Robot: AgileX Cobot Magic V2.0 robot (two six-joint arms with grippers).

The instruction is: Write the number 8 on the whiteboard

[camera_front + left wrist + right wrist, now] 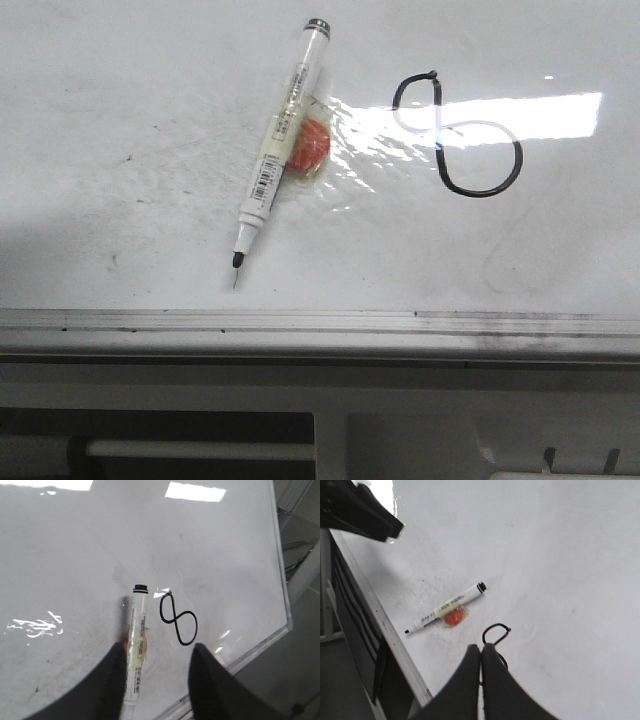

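The whiteboard [150, 120] lies flat, glossy white with grey smudges and a silvery edge rail. The number 8 [457, 135] is drawn on it in thin black line, tilted, a small loop and a larger loop; it also shows in the left wrist view [178, 619] and partly behind the fingers in the right wrist view [495, 632]. A white marker [279, 140] lies uncapped on the board, an orange disc [308, 148] taped to it. My left gripper [159, 652] is open above the marker [137, 645], holding nothing. My right gripper [481, 650] is shut and empty above the 8. Neither gripper shows in the front view.
The board's metal rail [320, 322] runs along the near edge, with the table frame [200, 450] below it. In the right wrist view a dark arm part [360, 510] hangs over the board's far corner. Ceiling lights glare on the board [520, 115].
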